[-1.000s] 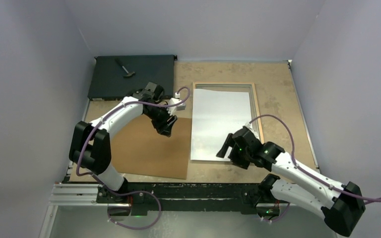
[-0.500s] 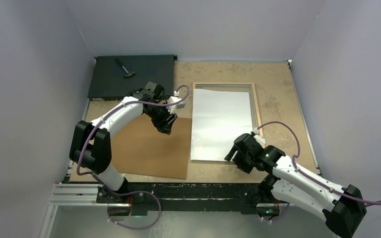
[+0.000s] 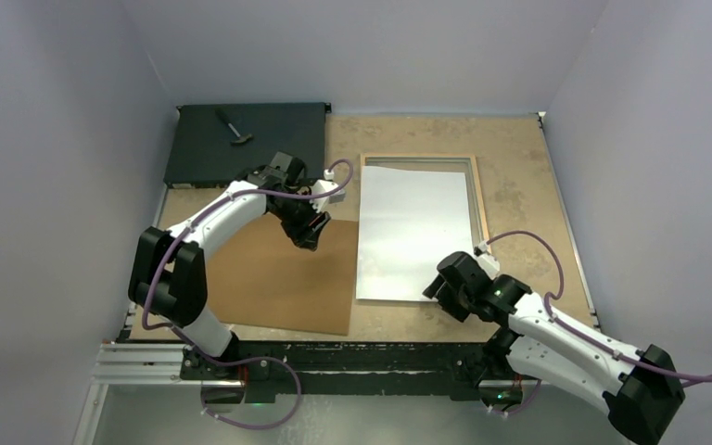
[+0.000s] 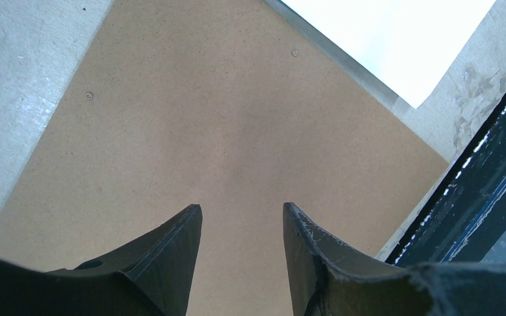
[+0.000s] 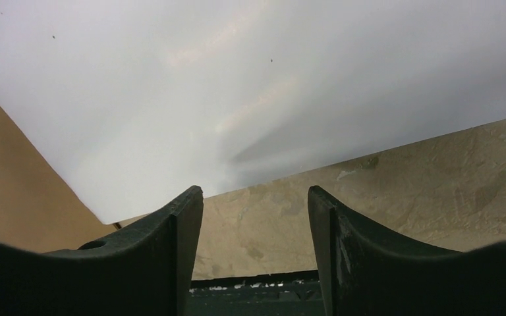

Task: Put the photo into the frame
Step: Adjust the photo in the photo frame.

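The photo point(image 3: 413, 232) lies white back up over the frame point(image 3: 417, 158), whose bare wood shows along the far and right sides. The print's near edge reaches past the frame onto the table. My right gripper point(image 3: 436, 287) hovers low at the photo's near right corner, open, with nothing between its fingers. In the right wrist view the photo point(image 5: 237, 79) fills the upper part, and my right gripper point(image 5: 255, 197) sits just short of its near edge. My left gripper point(image 3: 308, 236) stands open over the far right corner of the brown backing panel point(image 3: 278, 278), holding nothing point(image 4: 242, 214).
A flat black box point(image 3: 241, 139) with a small tool point(image 3: 234, 128) on it sits at the far left. The box's edge point(image 4: 487, 197) shows beside the backing panel point(image 4: 224, 131). Walls close in on the left, right and far sides. The table's near edge point(image 5: 257, 283) is right under my right gripper.
My right gripper has shifted only a little at the photo's near right corner, its jaws narrowing. The left arm has not moved.
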Controlling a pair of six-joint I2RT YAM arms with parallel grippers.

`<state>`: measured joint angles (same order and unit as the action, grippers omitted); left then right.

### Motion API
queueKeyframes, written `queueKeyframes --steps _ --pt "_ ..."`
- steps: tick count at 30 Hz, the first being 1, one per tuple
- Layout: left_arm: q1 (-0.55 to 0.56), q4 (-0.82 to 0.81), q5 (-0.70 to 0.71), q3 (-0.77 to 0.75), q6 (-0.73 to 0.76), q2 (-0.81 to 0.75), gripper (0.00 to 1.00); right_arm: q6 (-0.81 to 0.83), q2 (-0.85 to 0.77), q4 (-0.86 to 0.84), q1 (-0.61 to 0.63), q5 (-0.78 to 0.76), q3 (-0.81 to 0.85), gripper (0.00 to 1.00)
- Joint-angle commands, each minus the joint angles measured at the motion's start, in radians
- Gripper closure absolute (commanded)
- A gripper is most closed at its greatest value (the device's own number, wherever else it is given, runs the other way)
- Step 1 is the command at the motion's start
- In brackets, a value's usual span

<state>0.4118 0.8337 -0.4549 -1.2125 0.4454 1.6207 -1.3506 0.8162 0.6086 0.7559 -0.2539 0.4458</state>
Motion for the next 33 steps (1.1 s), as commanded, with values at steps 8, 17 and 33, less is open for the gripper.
queueKeyframes --steps 8,17,33 --pt "-0.004 -0.007 0.021 0.017 -0.010 -0.061 0.53 -0.044 -0.004 -0.022 -0.010 -0.103 0.010 0.43" --pt "-0.007 -0.006 0.022 0.029 -0.010 -0.071 0.53 -0.041 -0.002 -0.033 -0.018 -0.131 0.014 0.45" --pt "-0.010 -0.015 -0.008 0.023 -0.016 -0.046 0.53 0.056 -0.005 -0.037 -0.019 -0.001 -0.013 0.16"
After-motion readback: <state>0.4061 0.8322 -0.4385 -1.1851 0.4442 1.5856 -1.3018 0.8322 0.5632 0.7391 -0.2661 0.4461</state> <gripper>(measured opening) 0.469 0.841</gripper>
